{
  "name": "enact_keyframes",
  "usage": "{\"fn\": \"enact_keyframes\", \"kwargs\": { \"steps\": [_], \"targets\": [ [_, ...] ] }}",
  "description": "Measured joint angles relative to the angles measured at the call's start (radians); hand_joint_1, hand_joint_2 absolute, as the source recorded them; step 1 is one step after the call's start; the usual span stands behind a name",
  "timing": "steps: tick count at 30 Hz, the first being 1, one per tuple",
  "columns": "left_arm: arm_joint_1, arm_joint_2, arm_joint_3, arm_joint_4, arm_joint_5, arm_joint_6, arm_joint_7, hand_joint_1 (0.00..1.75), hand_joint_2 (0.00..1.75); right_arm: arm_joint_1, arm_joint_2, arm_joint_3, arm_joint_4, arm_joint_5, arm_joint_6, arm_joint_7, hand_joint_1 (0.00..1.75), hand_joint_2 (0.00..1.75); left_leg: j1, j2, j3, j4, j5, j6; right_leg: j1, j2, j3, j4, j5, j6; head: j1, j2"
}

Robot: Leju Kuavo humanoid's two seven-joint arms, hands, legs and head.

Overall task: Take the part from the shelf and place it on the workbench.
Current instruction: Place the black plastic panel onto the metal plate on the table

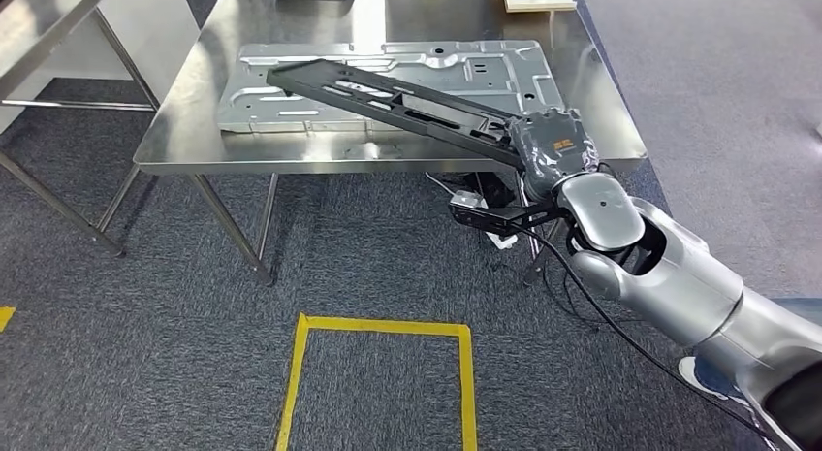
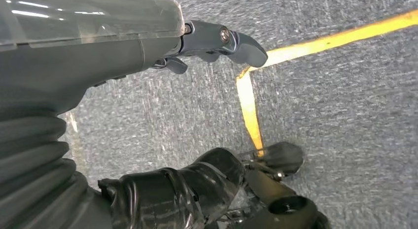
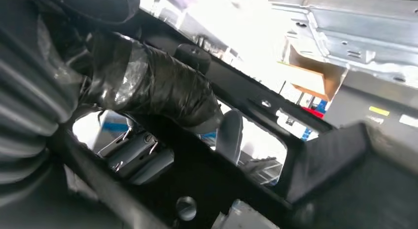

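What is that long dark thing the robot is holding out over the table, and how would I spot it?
Find the shiny steel table, where a pale stamped metal panel lies flat. Slanting above that panel is a long black frame with slots cut through it, gripped at its near end by the robot's right hand. It is the dark piece up in the air, while the silver panel rests on the table.

I'm looking into a workshop or factory test floor. A bare stainless-steel counter (image 1: 194, 131) on thin metal legs stands on grey-blue industrial carpet (image 1: 145, 354), carrying a stamped sheet-metal panel (image 1: 485, 73). Yellow tape (image 1: 383, 326) marks a square bay on the carpet just in front of it. A second steel counter (image 1: 39, 24) stands at the left, and cables (image 1: 582, 306) trail underneath.
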Motion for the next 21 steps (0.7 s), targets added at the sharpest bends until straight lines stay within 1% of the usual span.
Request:
{"fn": "enact_keyframes", "kwargs": {
  "steps": [1, 2, 3, 4, 5, 6, 7, 8, 9, 10, 11, 12, 13, 14, 15, 17, 18, 19, 20, 21],
  "targets": [
    [-0.001, 0.0, 0.0, 0.0, -0.001, 0.001, 0.0, 0.0, 1.75, 0.001, 0.0, 0.001, -0.001, 0.007, 0.003, -0.003, 1.75, 1.75, 0.0, -0.001, 0.01, -0.007, -0.006, 0.004, -0.003, -0.001, 0.001, 0.006, 0.002, 0.005, 0.0, 0.0],
    [-0.001, 0.0, 0.0, 0.0, -0.001, 0.002, 0.0, 0.0, 1.75, 0.003, -0.001, 0.002, -0.002, 0.014, 0.005, -0.006, 1.75, 1.75, 0.002, -0.002, 0.024, -0.017, -0.011, 0.008, -0.003, -0.001, -0.006, 0.03, 0.009, 0.01, 0.001, 0.0],
    [-0.001, 0.0, 0.0, 0.0, -0.002, 0.005, 0.0, 0.0, 1.75, 0.003, -0.001, 0.003, -0.003, 0.02, 0.007, -0.01, 1.75, 1.75, 0.005, -0.003, 0.038, -0.022, -0.017, 0.012, -0.004, 0.0, -0.03, 0.072, 0.015, 0.014, 0.002, 0.0],
    [-0.001, 0.0, 0.0, 0.0, -0.002, 0.008, 0.001, 0.0, 1.75, 0.004, -0.002, 0.004, -0.004, 0.026, 0.009, -0.014, 1.75, 1.75, 0.008, -0.003, 0.052, -0.025, -0.025, 0.016, -0.005, 0.001, -0.068, 0.128, 0.015, 0.018, 0.005, 0.0],
    [-0.002, 0.0, 0.0, 0.0, -0.003, 0.011, 0.002, 0.0, 1.75, 0.005, -0.003, 0.005, -0.005, 0.031, 0.01, -0.017, 1.75, 1.75, 0.009, -0.003, 0.064, -0.027, -0.034, 0.019, -0.007, 0.002, -0.112, 0.191, 0.005, 0.022, 0.006, 0.0],
    [-0.002, 0.0, 0.0, 0.0, -0.004, 0.014, 0.003, 0.0, 1.75, 0.007, -0.003, 0.006, -0.006, 0.036, 0.01, -0.019, 1.75, 1.75, 0.009, -0.004, 0.076, -0.027, -0.045, 0.021, -0.009, 0.002, -0.16, 0.246, -0.02, 0.025, 0.007, 0.0],
    [-0.002, 0.0, 0.0, 0.0, -0.005, 0.015, 0.004, 0.0, 1.75, 0.01, -0.003, 0.007, -0.006, 0.039, 0.011, -0.019, 1.75, 1.75, 0.01, -0.005, 0.09, -0.027, -0.057, 0.022, -0.012, 0.002, -0.201, 0.28, -0.051, 0.029, 0.008, 0.0],
    [-0.001, 0.0, 0.0, 0.0, -0.005, 0.016, 0.005, 0.0, 1.75, 0.013, -0.004, 0.009, -0.006, 0.041, 0.012, -0.019, 1.75, 1.75, 0.011, -0.007, 0.106, -0.026, -0.069, 0.021, -0.015, 0.001, -0.23, 0.288, -0.077, 0.033, 0.008, 0.0],
    [-0.001, 0.0, 0.0, 0.0, -0.006, 0.017, 0.006, 0.0, 1.75, 0.014, -0.004, 0.01, -0.006, 0.043, 0.013, -0.02, 1.75, 1.75, 0.013, -0.009, 0.125, -0.025, -0.082, 0.019, -0.018, 0.001, -0.246, 0.271, -0.087, 0.037, 0.008, 0.0],
    [0.0, 0.0, 0.0, 0.0, -0.006, 0.017, 0.007, 0.0, 1.75, 0.015, -0.004, 0.012, -0.006, 0.045, 0.015, -0.02, 1.75, 1.75, 0.015, -0.011, 0.144, -0.023, -0.097, 0.015, -0.021, 0.001, -0.249, 0.226, -0.068, 0.041, 0.008, 0.0],
    [0.0, -0.001, 0.0, 0.0, -0.006, 0.019, 0.009, 0.0, 1.75, 0.016, -0.004, 0.014, -0.006, 0.048, 0.016, -0.022, 1.75, 1.75, 0.017, -0.013, 0.158, -0.021, -0.113, 0.01, -0.024, 0.0, -0.244, 0.162, -0.012, 0.045, 0.009, 0.0],
    [0.0, -0.001, 0.0, 0.0, -0.006, 0.02, 0.011, 0.0, 1.75, 0.017, -0.004, 0.016, -0.006, 0.051, 0.017, -0.024, 1.75, 1.75, 0.018, -0.015, 0.171, -0.013, -0.13, 0.003, -0.026, -0.001, -0.24, 0.103, 0.059, 0.046, 0.009, 0.0],
    [-0.002, -0.001, 0.0, 0.0, -0.005, 0.024, 0.014, 0.0, 1.75, 0.018, -0.004, 0.017, -0.005, 0.054, 0.018, -0.026, 1.75, 1.75, 0.018, -0.017, 0.178, -0.007, -0.147, -0.004, -0.025, -0.003, -0.233, 0.062, 0.119, 0.041, 0.01, 0.0],
    [-0.003, -0.001, 0.0, 0.0, -0.005, 0.027, 0.017, 0.0, 1.75, 0.02, -0.004, 0.018, -0.006, 0.056, 0.019, -0.027, 1.75, 1.75, 0.017, -0.018, 0.181, -0.002, -0.16, -0.012, -0.023, -0.003, -0.231, 0.043, 0.164, 0.033, 0.01, 0.0],
    [-0.003, -0.002, 0.0, 0.0, -0.004, 0.03, 0.019, 0.0, 1.75, 0.021, -0.005, 0.019, -0.007, 0.058, 0.02, -0.028, 1.75, 1.75, 0.016, -0.019, 0.187, 0.007, -0.166, -0.019, -0.021, -0.003, -0.23, 0.044, 0.175, 0.022, 0.01, 0.0],
    [-0.003, -0.002, 0.0, 0.0, -0.004, 0.033, 0.021, 0.0, 1.75, 0.023, -0.006, 0.02, -0.01, 0.062, 0.02, -0.029, 1.75, 1.75, 0.017, -0.016, 0.181, 0.028, -0.165, -0.03, -0.019, -0.001, -0.22, 0.046, 0.17, 0.003, 0.009, 0.0],
    [-0.003, -0.002, 0.0, 0.0, -0.004, 0.034, 0.022, 0.0, 1.75, 0.023, -0.006, 0.02, -0.01, 0.065, 0.021, -0.03, 1.75, 1.75, 0.018, -0.013, 0.17, 0.055, -0.163, -0.034, -0.02, -0.001, -0.214, 0.043, 0.165, -0.004, 0.008, 0.0],
    [-0.004, -0.002, 0.0, 0.0, -0.004, 0.034, 0.022, 0.0, 1.75, 0.023, -0.006, 0.02, -0.011, 0.066, 0.021, -0.031, 1.75, 1.75, 0.02, -0.011, 0.149, 0.091, -0.172, -0.038, -0.02, -0.001, -0.207, 0.039, 0.162, -0.011, 0.007, 0.0],
    [-0.006, -0.002, 0.0, 0.0, -0.004, 0.035, 0.022, 0.0, 1.75, 0.023, -0.006, 0.02, -0.012, 0.067, 0.021, -0.031, 1.75, 1.75, 0.021, -0.008, 0.12, 0.139, -0.192, -0.042, -0.02, -0.001, -0.201, 0.036, 0.158, -0.016, 0.006, 0.0],
    [-0.007, -0.002, 0.0, 0.0, -0.004, 0.035, 0.022, 0.0, 1.75, 0.023, -0.006, 0.02, -0.012, 0.067, 0.021, -0.031, 1.75, 1.75, 0.022, -0.006, 0.085, 0.19, -0.22, -0.046, -0.018, -0.001, -0.197, 0.035, 0.153, -0.02, 0.006, 0.0]
  ]
}}
